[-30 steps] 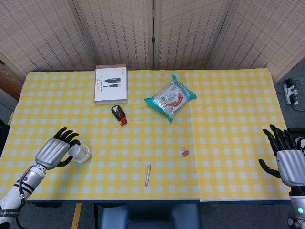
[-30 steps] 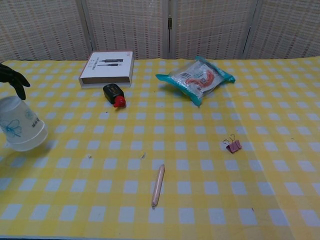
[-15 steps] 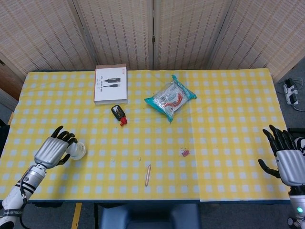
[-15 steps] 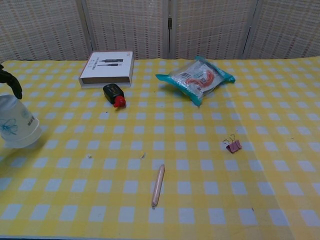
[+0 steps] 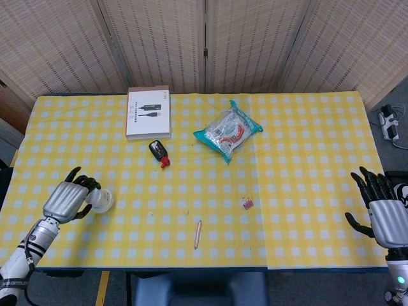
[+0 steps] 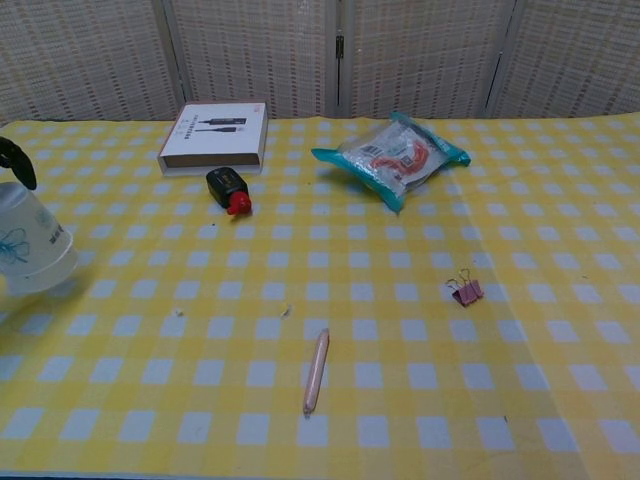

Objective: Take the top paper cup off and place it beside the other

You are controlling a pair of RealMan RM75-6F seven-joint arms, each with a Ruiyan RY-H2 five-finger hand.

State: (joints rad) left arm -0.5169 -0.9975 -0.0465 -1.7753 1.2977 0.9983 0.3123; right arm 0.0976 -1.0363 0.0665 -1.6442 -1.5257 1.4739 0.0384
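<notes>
Paper cup (image 5: 101, 201) gripped in my left hand (image 5: 64, 201), light and crushable, so gentle hold near the base; right hand (image 5: 384, 220) spread empty.

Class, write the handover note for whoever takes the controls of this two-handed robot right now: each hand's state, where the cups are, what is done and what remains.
Left hand: grips the paper cup near the left edge of the table; whether it is one cup or a stack cannot be told.
Right hand: fingers apart, holds nothing, off the table's right edge.
Done: cup grasped. No second cup stands apart on the cloth in either view.
Left: separate the top cup and set it beside the other, probably with the right hand's help.
</notes>
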